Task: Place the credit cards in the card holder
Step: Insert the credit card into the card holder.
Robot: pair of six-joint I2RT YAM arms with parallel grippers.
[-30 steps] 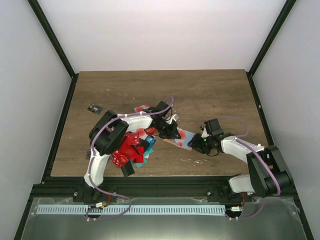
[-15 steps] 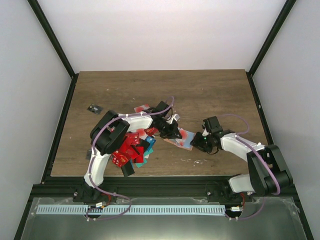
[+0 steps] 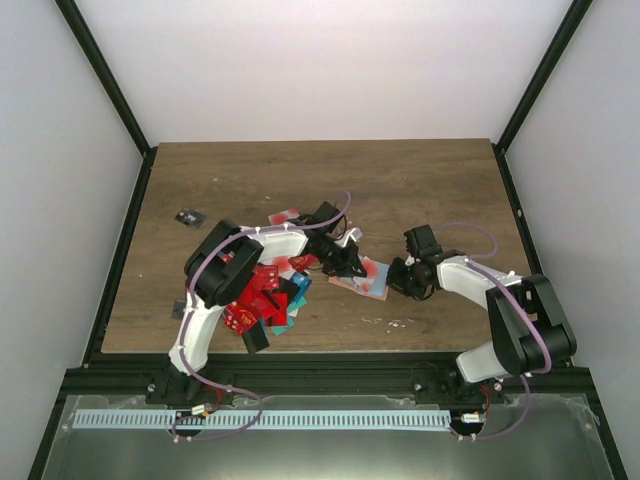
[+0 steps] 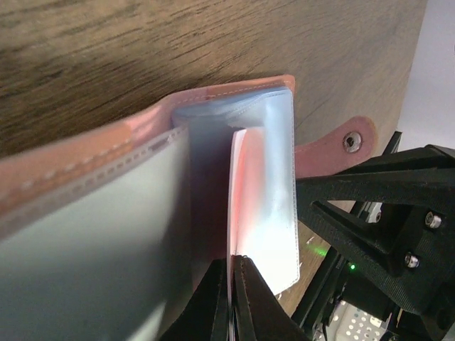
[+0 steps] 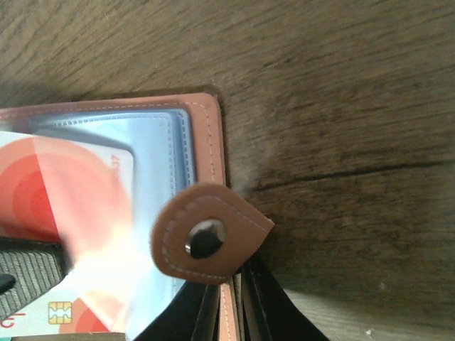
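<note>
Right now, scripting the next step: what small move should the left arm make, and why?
Probably push the card deeper into the clear sleeve: the left gripper pinches its edge, partly inserted, while the right gripper clamps the card holder.

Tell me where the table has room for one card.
Free: the far half of the table, behind both arms, except a small dark object at left. Crowded: the credit cards under the left arm; the card holder between left gripper and right gripper.

Lab enclosure: white walls [image 3: 320,60], black frame [image 3: 103,70]
</note>
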